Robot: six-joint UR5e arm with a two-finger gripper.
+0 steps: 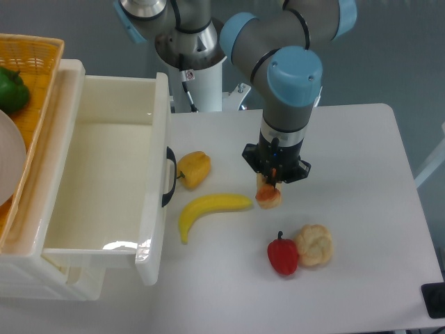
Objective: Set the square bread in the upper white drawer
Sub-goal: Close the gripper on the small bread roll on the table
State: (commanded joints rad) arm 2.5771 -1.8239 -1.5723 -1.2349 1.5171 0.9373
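Observation:
The square bread point(268, 195), a small tan chunk with an orange-brown crust, sits between the fingertips of my gripper point(272, 185) at mid-table, well above the tabletop. The gripper points straight down and its black body hides most of the fingers, which look closed against the bread's sides. The upper white drawer point(104, 240) is pulled open at the left, its black handle point(169, 177) facing the table, and its inside is bare. The bread is well to the right of the drawer's front panel.
A yellow pepper point(194, 169) and a banana point(208, 210) lie between the bread and the drawer front. A red pepper point(283, 255) and a round cream bun point(314, 245) lie in front of the gripper. An orange woven basket point(31, 62) with a green pepper point(10, 90) stands at the far left.

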